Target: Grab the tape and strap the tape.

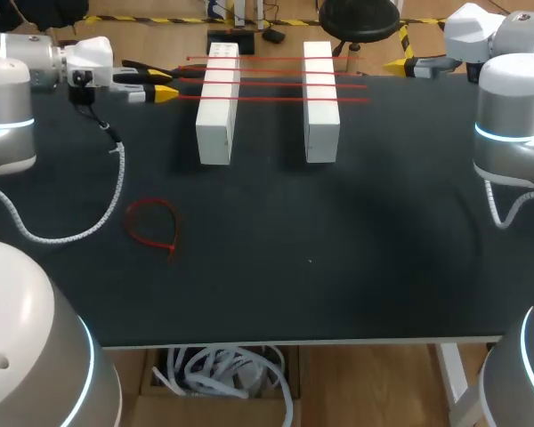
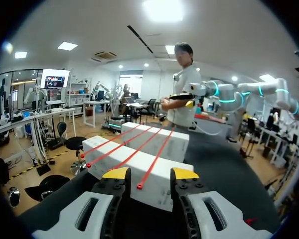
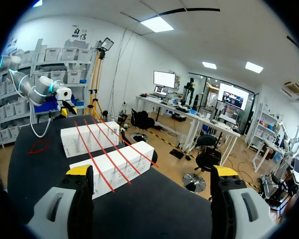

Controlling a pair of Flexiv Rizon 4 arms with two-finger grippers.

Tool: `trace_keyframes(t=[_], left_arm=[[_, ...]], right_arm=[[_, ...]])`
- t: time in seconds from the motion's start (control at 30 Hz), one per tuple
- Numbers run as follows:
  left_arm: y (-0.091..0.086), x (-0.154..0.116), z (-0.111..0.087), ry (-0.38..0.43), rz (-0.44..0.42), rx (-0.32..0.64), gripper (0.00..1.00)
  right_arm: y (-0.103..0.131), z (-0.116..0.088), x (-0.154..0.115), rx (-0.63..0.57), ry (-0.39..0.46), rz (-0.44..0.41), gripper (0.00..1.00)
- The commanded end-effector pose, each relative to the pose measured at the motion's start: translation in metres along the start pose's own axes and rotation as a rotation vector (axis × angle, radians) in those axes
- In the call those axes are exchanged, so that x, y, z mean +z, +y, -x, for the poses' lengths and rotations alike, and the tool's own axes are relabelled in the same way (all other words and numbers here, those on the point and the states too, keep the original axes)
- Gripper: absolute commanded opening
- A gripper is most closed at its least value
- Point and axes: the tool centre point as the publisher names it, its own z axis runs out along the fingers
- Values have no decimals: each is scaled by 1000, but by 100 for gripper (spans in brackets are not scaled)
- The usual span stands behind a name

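Several straight red ties (image 1: 276, 85) lie side by side across two white blocks (image 1: 217, 105) (image 1: 321, 102) at the back of the black table (image 1: 338, 231). My left gripper (image 1: 166, 84) hovers just left of the blocks, open. The nearest tie's end (image 2: 139, 186) sits just ahead of the gap between its fingers (image 2: 150, 174), touching neither. My right gripper (image 1: 399, 65) is at the back right, off the blocks' right end, and stands wide open and empty (image 3: 152, 172). A red tie closed into a loop (image 1: 151, 227) lies on the table at the left.
My left arm's white coiled cable (image 1: 71, 233) sags onto the table beside the looped tie. The table's front edge (image 1: 294, 342) runs along the near side. From the right wrist view, the left arm (image 3: 40, 87) shows beyond the blocks (image 3: 109, 167).
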Motion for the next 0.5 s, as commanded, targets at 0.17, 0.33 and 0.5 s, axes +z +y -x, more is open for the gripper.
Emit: trace_keyframes(t=[0.17,0.33,0.5], left_arm=[[14,9,11,56,-6,4,33],[26,15,13,68,-1,-8,31],[29,17,12,91,7,-3,33]], right_arm=[[0,0,0,0,0,0,100],[0,0,0,0,0,0,100],[0,0,0,0,0,0,100]])
